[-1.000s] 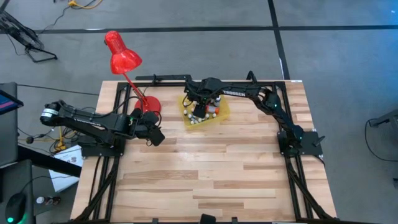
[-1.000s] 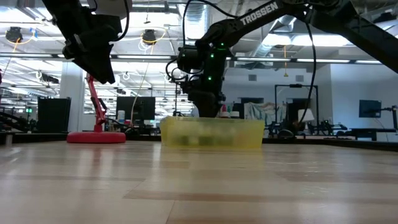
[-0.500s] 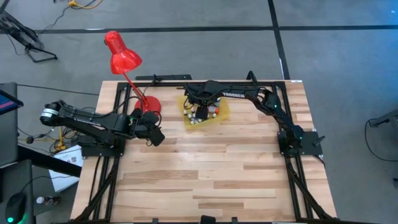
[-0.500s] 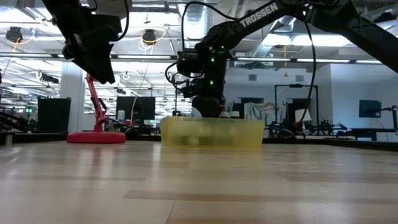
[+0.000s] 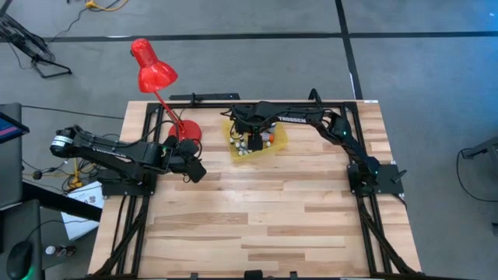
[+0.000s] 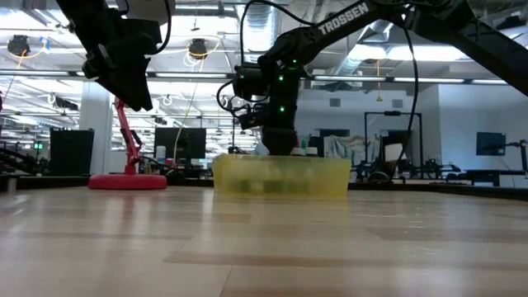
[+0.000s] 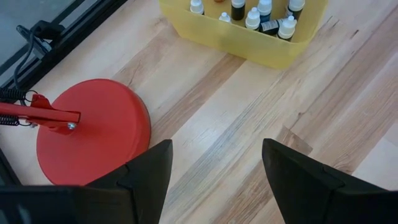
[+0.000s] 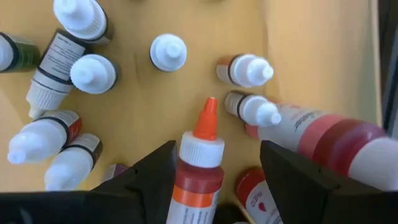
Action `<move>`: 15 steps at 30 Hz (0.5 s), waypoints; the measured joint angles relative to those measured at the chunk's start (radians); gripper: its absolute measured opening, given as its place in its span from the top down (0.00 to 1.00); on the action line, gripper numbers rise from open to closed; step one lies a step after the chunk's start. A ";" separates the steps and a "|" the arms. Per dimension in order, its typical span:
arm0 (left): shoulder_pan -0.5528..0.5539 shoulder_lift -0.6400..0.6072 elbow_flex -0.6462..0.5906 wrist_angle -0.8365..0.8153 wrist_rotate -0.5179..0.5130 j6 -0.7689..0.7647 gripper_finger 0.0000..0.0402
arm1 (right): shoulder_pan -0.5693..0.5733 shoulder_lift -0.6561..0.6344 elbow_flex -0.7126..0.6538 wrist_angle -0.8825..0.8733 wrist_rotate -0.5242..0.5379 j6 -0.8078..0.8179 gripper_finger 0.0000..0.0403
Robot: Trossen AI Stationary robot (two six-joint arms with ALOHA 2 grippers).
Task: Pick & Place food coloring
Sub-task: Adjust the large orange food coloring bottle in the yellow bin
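The right arm is covering much of the yellow bin (image 5: 277,141) from above, hiding most food coloring bottles (image 5: 243,151). At table height the bin's wall (image 6: 280,177) is blurring them. The orange-tipped bottle (image 8: 198,168) is running off the wrist picture's edge.

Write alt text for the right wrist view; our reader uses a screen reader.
The open right pincer hangs over a yellow tray of small food coloring bottles, an orange-tipped bottle between its fingers, not visibly gripped. Around it, white-capped bottles stand or lie on their sides.
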 joint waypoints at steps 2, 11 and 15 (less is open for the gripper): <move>0.000 0.000 0.000 0.000 0.000 0.000 0.40 | 0.000 0.000 0.000 0.006 0.000 -0.028 0.45; 0.000 0.000 0.000 0.000 0.004 0.000 0.40 | -0.002 0.000 0.001 -0.032 -0.002 -0.166 0.45; 0.000 0.000 0.000 0.000 0.019 0.000 0.40 | -0.009 0.000 0.001 -0.080 -0.003 -0.192 0.45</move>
